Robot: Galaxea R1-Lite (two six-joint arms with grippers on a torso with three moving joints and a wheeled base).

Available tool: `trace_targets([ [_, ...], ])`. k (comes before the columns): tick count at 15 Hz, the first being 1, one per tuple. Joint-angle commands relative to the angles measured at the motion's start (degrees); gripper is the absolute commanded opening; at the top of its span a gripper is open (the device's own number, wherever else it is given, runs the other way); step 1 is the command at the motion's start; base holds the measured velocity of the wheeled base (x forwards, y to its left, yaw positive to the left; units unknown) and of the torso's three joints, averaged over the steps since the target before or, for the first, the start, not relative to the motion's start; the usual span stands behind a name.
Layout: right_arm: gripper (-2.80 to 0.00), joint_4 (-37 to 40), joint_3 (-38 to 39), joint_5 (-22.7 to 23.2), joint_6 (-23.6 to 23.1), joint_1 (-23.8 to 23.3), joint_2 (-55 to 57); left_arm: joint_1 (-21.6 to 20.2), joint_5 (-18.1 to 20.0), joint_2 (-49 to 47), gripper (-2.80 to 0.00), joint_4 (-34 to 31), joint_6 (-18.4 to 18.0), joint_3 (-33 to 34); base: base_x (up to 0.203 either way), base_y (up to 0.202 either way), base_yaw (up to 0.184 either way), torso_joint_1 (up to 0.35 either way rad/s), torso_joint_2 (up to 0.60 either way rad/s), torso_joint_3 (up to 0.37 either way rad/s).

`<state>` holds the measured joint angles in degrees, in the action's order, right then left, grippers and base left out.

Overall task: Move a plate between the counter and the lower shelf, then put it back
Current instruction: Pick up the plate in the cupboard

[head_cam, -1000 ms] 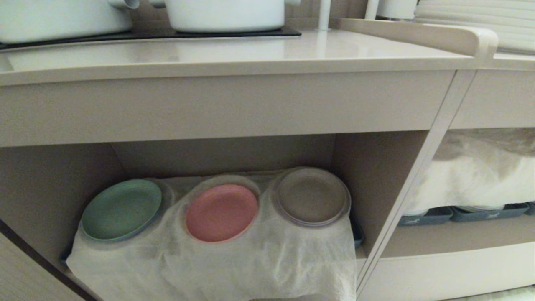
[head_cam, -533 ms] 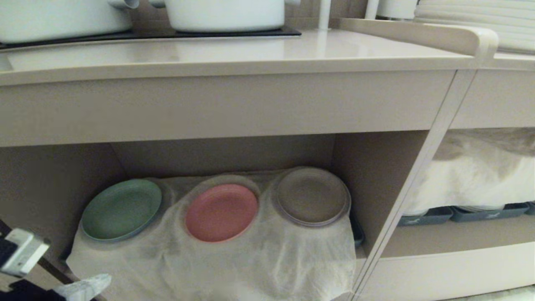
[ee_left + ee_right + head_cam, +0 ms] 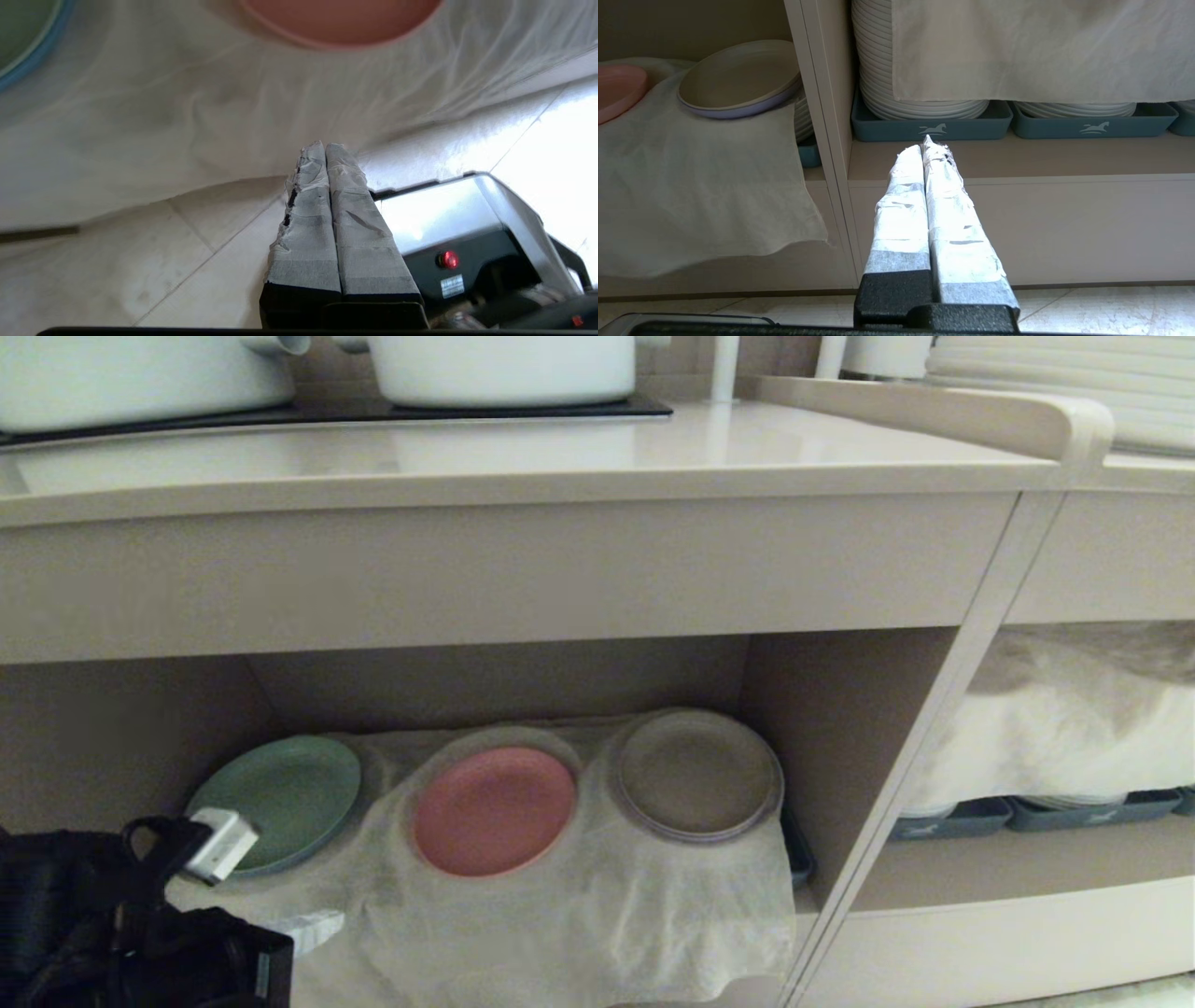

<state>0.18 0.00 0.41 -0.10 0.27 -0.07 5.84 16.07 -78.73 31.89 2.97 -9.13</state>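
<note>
Head view: left arm (image 3: 121, 915) covers green plate (image 3: 289, 793) edge

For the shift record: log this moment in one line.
pink plate: on lower shelf cloth | left gripper: shut, below plate | right gripper: shut, parked

Head view faces the lower shelf (image 3: 840, 728) frontally — both wrist views look in low, sharing it.

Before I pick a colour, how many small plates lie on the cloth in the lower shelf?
5, in three spots in one row: green plate on a blue one leftmost, pink plate in the middle, grey-brown plate on a lilac one rightmost. More may sit hidden under the cloth.
</note>
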Motion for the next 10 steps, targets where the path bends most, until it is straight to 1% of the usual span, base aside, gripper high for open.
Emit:
trace_targets([
  [1,-2.8,0.01,0.0,0.02,0.01,0.0,0.07,0.95,-0.03,-8.9,-2.8,8.72,0.46,2.47,0.0,0.0,0.0,0.0,0.0,0.0],
  [4,-2.8,0.06,0.0,0.02,0.01,0.07,0.07,1.17,-0.18,-16.17,-2.8,20.08,0.67,6.98,0.0,0.0,0.0,0.0,0.0,0.0],
  [6,-2.8,-0.01,0.0,0.02,0.02,0.0,0.07,1.19,-0.9,-21.02,-2.8,27.51,1.8,8.64,0.0,0.0,0.0,0.0,0.0,0.0],
  [8,-2.8,-0.01,0.0,0.02,0.04,0.0,0.07,1.38,-2.71,-25.82,-2.8,33.15,2.81,8.96,0.0,0.0,0.0,0.0,0.0,0.0],
  [10,-2.8,-0.01,0.0,0.02,0.01,0.05,0.07,1.68,-5.78,-30.06,-2.8,37.11,2.53,9.03,0.0,0.0,0.0,0.0,0.0,0.0],
])
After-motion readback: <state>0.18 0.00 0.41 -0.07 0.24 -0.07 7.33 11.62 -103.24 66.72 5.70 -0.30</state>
